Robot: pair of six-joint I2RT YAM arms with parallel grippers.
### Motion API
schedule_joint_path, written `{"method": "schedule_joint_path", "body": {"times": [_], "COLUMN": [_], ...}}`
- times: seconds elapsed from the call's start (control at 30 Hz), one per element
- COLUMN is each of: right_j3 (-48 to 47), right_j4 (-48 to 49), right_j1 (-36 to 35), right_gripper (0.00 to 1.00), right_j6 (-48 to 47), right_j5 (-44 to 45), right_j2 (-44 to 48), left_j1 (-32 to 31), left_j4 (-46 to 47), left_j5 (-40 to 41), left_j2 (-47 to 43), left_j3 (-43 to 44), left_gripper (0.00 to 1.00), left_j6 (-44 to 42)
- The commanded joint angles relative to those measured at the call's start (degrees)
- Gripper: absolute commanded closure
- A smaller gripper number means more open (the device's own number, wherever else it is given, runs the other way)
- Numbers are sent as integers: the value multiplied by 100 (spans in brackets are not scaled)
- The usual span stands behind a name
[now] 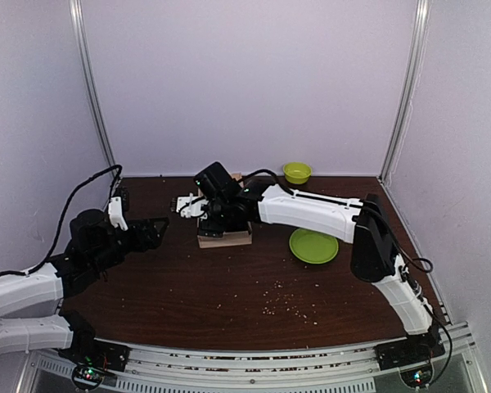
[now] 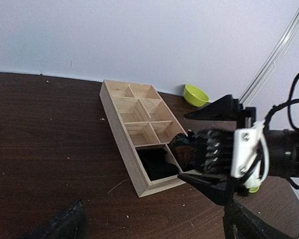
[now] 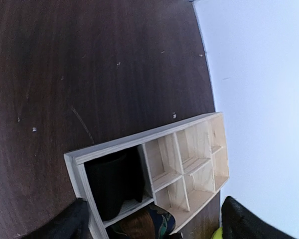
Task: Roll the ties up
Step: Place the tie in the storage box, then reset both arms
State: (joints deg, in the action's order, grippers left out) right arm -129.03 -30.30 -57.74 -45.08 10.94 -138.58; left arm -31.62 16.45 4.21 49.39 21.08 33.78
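Note:
A wooden divider box [image 1: 226, 238] [image 2: 120, 124] [image 3: 119, 142] lies at the table's middle back. A rolled black tie [image 2: 157, 163] [image 3: 112, 184] fills its end compartment on one side. Beside it, in the neighbouring end compartment, sits a rolled tie [image 2: 179, 149] [image 3: 139, 226] with a brown and teal pattern. My right gripper [image 1: 215, 218] [image 2: 183, 147] [image 3: 154, 224] hovers open over the patterned tie, a finger on either side and apart from it. My left gripper [image 1: 154, 230] [image 2: 154, 226] is open and holds nothing, low over the table left of the box.
A small green bowl [image 1: 296, 172] [image 2: 195, 94] stands at the back wall. A flat green plate [image 1: 313, 246] lies right of the box under the right arm. Pale crumbs [image 1: 286, 304] are scattered over the dark table's front middle.

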Motion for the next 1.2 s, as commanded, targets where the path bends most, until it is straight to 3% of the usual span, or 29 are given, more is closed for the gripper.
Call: {"method": "schedule_joint_path", "body": {"times": [0.0, 0.13, 0.37, 0.5, 0.67, 0.87, 1.17], "right_j3": [290, 642, 3013, 3454, 4085, 5117, 7628], "right_j4": [650, 1056, 3404, 3026, 2243, 1182, 1518], "right_j1": [-105, -119, -177, -155, -89, 266, 707], "right_gripper": [0, 0, 0, 0, 1, 0, 0], "right_j6": [192, 532, 1021, 1544, 2384, 3927, 5678], "right_j5": [452, 711, 1549, 1600, 1706, 1199, 282], "right_j2": [776, 1245, 2969, 3701, 4546, 5581, 7150], "left_j1": [42, 49, 54, 58, 4, -575, -1578], "left_j4": [-748, -1102, -2903, -3461, -3514, -3367, -3093], "left_j5": [307, 375, 1081, 1156, 747, 645, 341], "left_j2": [66, 21, 714, 1403, 2185, 3089, 4429], "left_j3": [601, 911, 2363, 3146, 3644, 4086, 4643], "left_gripper": [2, 2, 2, 2, 2, 2, 2], "left_j6": [-341, -434, -606, -711, -716, -838, -691]}}
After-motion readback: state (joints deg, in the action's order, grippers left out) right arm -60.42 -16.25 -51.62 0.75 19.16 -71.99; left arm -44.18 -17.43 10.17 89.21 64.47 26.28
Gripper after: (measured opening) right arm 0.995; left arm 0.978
